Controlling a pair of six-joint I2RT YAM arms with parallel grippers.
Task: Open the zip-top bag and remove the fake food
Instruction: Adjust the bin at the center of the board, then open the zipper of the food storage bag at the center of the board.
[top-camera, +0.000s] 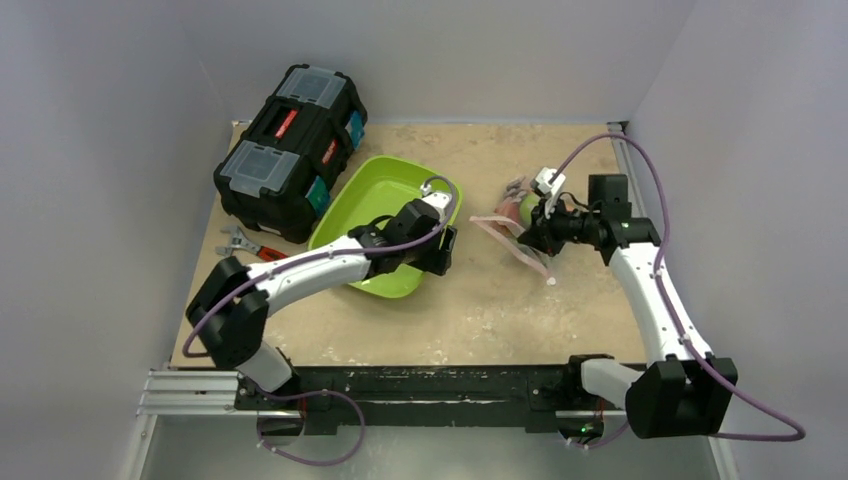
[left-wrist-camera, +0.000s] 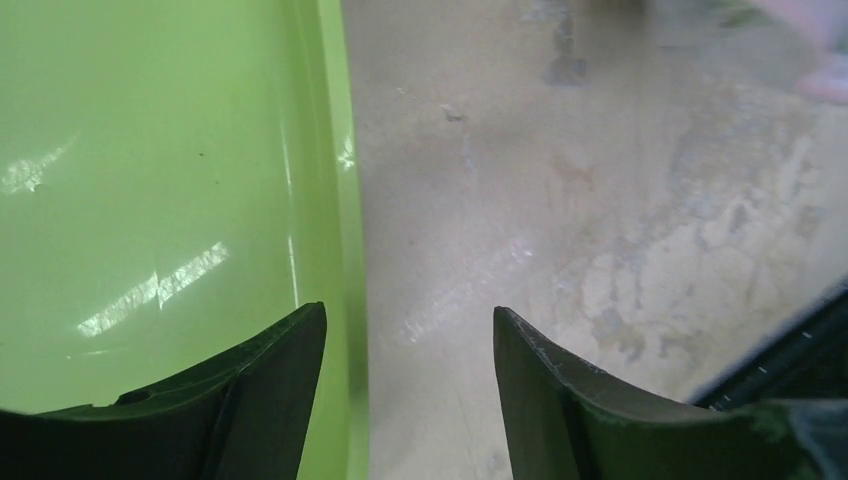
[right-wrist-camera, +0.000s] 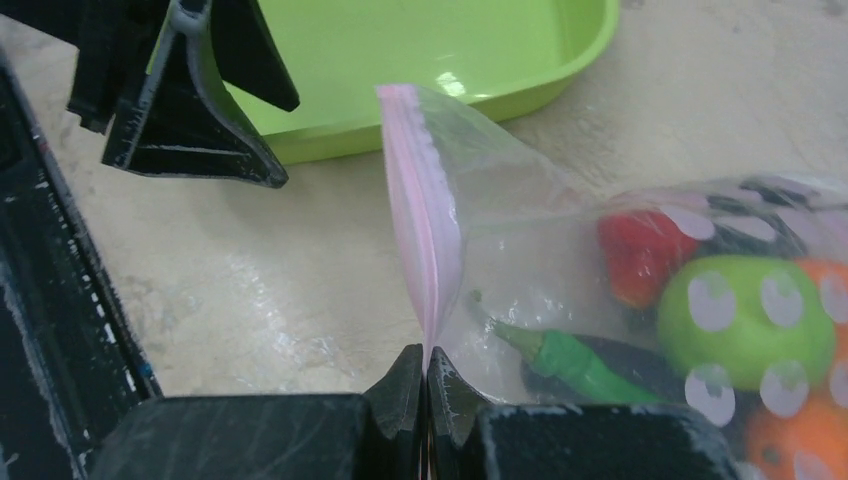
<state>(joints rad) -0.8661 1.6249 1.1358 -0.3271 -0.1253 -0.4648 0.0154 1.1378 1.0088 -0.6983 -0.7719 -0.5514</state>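
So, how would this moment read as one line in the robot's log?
right fingers: shut on bag zip strip | left fingers: open, empty, over tray rim | food: inside bag

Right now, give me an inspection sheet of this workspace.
Surface: worn tan tabletop, scuffed pale patches.
Job's things: zip-top bag on the table right of the tray, pink zip strip looks closed; fake food inside.
Clutter: lime-green tray; black toolbox; red-handled wrench beside it.
Grippers: left gripper fingers apart above the tray's rim, holding nothing; right gripper fingers shut on the bag's zip strip.
Cables: purple cables loop off both arms.
Surroundings: plain grey walls on three sides.
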